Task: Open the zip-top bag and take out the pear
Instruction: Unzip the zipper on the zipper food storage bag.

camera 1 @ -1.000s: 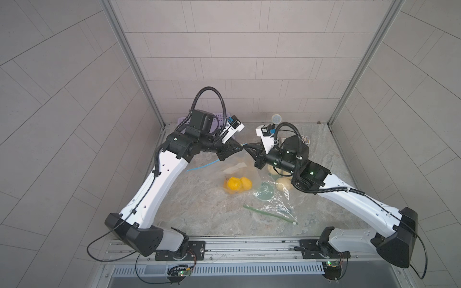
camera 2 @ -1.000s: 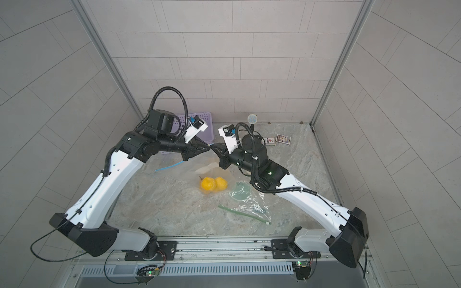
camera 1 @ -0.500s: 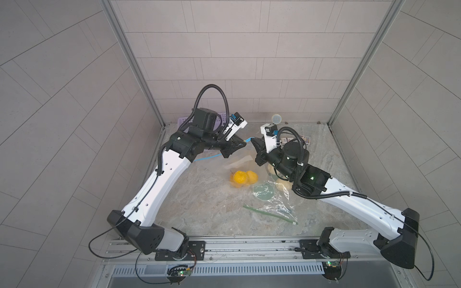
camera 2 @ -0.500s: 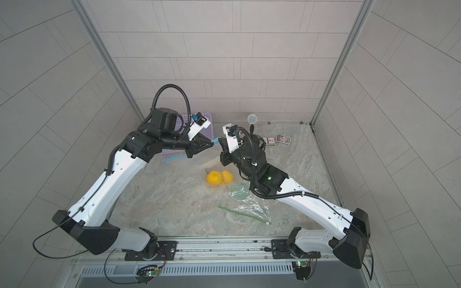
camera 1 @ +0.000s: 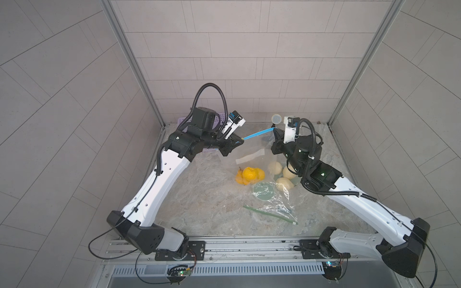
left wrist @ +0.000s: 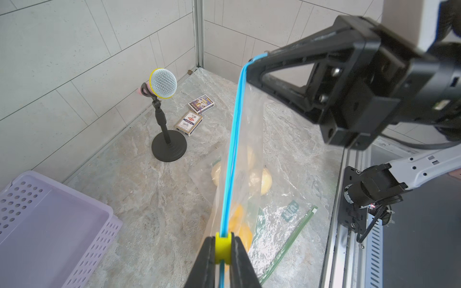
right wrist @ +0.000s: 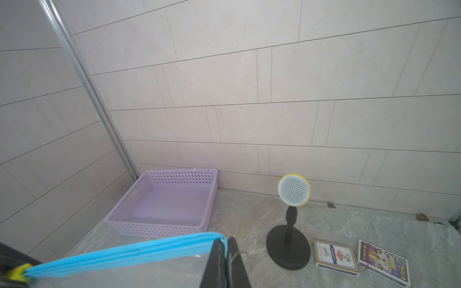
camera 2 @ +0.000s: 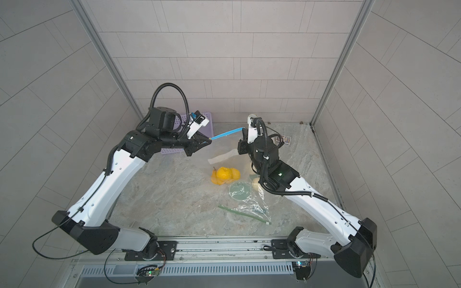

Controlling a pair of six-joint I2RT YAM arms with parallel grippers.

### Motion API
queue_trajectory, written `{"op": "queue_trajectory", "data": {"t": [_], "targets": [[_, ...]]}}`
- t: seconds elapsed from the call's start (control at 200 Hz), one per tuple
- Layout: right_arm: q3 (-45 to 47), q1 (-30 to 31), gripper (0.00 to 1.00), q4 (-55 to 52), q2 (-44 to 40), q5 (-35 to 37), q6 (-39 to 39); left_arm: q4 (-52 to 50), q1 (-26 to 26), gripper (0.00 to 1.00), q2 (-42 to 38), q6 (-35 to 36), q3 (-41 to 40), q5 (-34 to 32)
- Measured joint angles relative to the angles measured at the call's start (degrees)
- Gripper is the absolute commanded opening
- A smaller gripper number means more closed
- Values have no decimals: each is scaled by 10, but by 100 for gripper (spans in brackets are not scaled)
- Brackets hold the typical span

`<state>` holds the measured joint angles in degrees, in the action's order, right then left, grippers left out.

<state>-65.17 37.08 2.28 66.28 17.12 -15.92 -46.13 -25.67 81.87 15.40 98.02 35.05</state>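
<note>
The left gripper [camera 1: 240, 142] pinches the yellow slider [left wrist: 222, 251] of a clear zip-top bag [left wrist: 252, 129]. The right gripper [right wrist: 226, 240] clamps the far end of the taut blue zip strip [left wrist: 234, 139]. A yellow pear [camera 1: 249, 175] sits inside.

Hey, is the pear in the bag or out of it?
In: the pear shows yellow through the clear plastic at the bottom of the bag, which hangs from its blue zip.

White arms [camera 1: 159, 184], black joints [camera 1: 184, 144], ribbed cables [camera 1: 210, 84]

Prob. robot test lab: tiled booth walls [camera 1: 224, 37], alu mounting rail [camera 1: 249, 243].
</note>
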Motion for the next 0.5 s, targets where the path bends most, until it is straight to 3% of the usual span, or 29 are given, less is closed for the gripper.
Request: {"op": "queue_trajectory", "data": {"t": [0.31, 0.415, 0.495], "targets": [[0, -80, 0, -27, -14, -50, -37, 6, 55, 14, -7, -11, -3, -7], [0, -106, 0, -29, -14, -109, -51, 9, 60, 13, -9, -17, -8, -13], [0, -140, 0, -23, -14, -196, -65, 14, 62, 13, -9, -22, -9, -19]]}}
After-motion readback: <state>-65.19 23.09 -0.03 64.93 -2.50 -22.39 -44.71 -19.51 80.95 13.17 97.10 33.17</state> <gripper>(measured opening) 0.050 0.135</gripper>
